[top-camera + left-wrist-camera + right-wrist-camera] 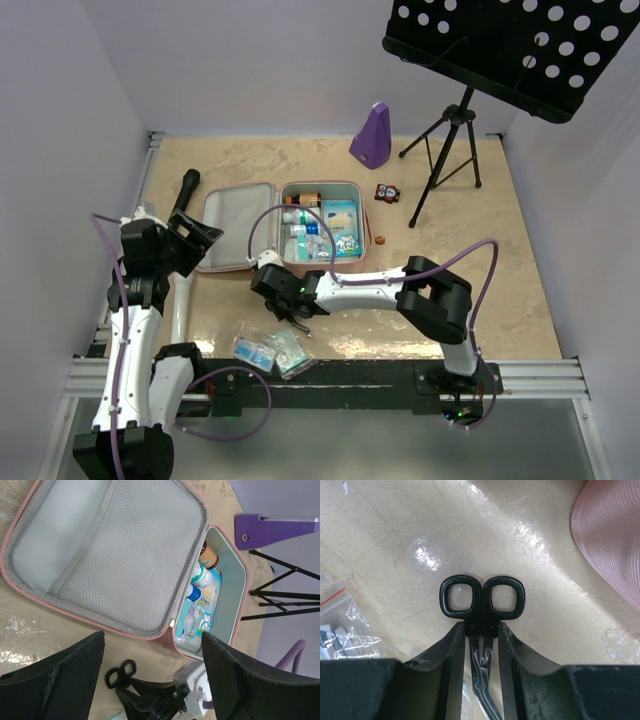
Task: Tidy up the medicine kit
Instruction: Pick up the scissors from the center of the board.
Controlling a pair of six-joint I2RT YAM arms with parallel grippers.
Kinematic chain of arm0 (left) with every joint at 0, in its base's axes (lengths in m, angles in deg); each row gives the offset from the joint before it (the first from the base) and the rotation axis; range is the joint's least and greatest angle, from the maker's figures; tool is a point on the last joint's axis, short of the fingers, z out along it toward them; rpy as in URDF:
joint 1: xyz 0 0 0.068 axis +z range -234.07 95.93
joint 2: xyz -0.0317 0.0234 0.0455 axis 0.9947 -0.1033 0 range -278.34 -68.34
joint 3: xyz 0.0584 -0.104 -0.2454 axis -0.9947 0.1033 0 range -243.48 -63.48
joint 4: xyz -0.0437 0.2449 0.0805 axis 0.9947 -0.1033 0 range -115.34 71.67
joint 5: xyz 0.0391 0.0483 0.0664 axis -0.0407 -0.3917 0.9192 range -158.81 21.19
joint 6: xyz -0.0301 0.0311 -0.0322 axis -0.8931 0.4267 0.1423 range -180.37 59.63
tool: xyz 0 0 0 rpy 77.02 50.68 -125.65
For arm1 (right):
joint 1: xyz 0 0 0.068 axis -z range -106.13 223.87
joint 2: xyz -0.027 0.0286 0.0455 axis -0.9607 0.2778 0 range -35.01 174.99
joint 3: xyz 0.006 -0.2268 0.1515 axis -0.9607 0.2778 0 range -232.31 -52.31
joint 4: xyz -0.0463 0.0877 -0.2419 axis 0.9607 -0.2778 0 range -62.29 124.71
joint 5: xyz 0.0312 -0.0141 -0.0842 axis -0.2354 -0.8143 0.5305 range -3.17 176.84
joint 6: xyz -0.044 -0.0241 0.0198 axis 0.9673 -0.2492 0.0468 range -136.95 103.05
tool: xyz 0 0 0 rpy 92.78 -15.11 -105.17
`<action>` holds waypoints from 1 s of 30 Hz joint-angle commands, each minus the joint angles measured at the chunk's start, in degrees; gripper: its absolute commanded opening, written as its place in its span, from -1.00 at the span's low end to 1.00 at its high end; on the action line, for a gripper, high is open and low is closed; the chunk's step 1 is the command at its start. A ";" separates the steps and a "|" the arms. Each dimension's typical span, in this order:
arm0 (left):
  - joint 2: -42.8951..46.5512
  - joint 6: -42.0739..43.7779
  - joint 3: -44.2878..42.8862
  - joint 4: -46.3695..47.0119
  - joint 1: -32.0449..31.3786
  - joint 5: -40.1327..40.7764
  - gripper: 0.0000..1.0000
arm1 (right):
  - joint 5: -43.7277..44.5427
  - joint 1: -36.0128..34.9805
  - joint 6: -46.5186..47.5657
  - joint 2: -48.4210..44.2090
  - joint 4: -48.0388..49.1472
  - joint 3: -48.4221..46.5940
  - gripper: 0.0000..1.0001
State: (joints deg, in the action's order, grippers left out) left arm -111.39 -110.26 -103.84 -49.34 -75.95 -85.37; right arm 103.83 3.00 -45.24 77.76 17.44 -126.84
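1. Medicine kit (238, 226): lies at the centre of the top view and is open. The mesh-lined lid is flat on the left. The tray on the right holds bottles (202, 575) and packets. The far half of the tray holds packets; the bare lining in the left wrist view is its side wall.

2. Right gripper (481, 627): reaches across to the table (395, 530) just below the kit's lower edge in the top view. Its 2 fingers press against either side of the scissors (481, 605) at the neck, directly under the 2 black handle loops. It appears clamped on them. I cannot tell whether the scissors are lifted or resting on the table.

3. Left gripper (152, 637): fingers wide apart, holding nothing, positioned over the lower left corner of the lid.

4. Plastic bags (268, 350): 2 or more small clear bags lie near the bottom centre of the top view, outside the kit.

5. Step in hand, as judged: picking up the scissors to stow them in the kit.

6. Next move, as judged: raise the scissors clear of the table, carry them over the pink rim and set them in the tray. The blades hang below the fingers and could catch on the rim if carried low.
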 commanded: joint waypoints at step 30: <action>-0.19 0.14 0.19 2.35 0.14 -2.51 0.64 | 5.42 14.51 3.85 -18.20 -12.52 -12.05 -0.80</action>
State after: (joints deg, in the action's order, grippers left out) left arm -111.41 -110.28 -103.84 -49.25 -75.95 -86.11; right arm 108.05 9.67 -43.84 63.14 4.80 -135.84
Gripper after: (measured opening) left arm 0.823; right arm 0.311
